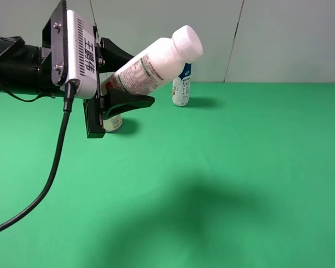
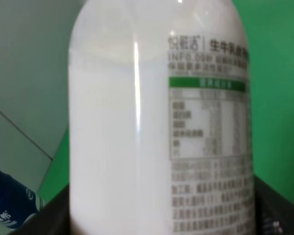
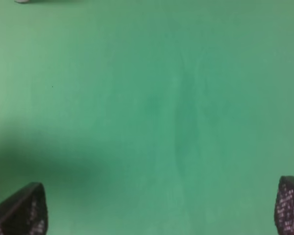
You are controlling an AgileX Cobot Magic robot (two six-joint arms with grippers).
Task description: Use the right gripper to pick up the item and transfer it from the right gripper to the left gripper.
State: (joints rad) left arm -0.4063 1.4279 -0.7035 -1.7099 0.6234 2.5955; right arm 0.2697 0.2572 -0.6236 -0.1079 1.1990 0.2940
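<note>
Green matte tabletop point(image 1: 240, 167) under a pale wall. I saw the left gripper point(image 1: 131, 78) clenched on the lower body of the item point(image 1: 162, 58), a smooth white plastic bottle held tilted in the air, wide cap uppermost. The right gripper point(image 3: 156, 208) hung released over bare cloth. Risk, as I judged it: glossy round plastic gripped near one end could pivot, slip and drop.
</note>
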